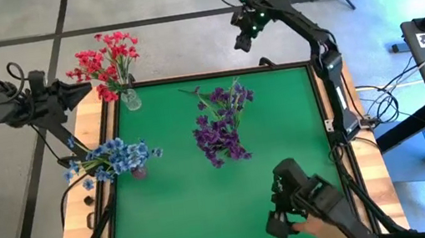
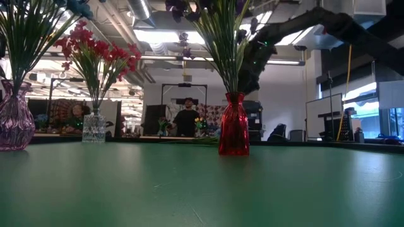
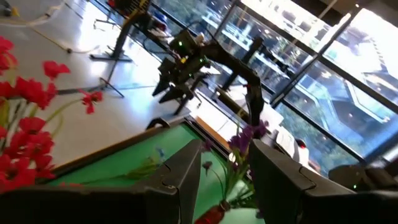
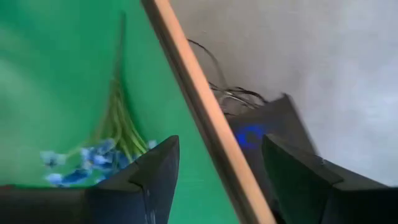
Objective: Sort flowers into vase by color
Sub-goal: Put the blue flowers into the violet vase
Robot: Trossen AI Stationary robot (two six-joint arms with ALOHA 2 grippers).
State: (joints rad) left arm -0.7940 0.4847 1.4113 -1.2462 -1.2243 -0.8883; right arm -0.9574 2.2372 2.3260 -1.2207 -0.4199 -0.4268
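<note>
We list: red flower sprigs (image 1: 107, 60) in a clear glass vase (image 1: 132, 100); blue sprigs (image 1: 114, 158) in a purple vase (image 2: 14, 122); dark purple sprigs (image 1: 223, 124) in a red vase (image 2: 233, 133); green table mat (image 1: 191, 198).

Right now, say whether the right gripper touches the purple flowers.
Apart. High view: the right gripper hangs beyond the table edge, green mat between it and the purple flowers.

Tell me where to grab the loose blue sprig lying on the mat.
Take the sprig by its bare green stems, not the blossoms. It lies flat on the mat and the stems are thin, so come straight down from above with the fingers set across them. The open right gripper, hanging beyond the far edge, looks the nearer one.
</note>
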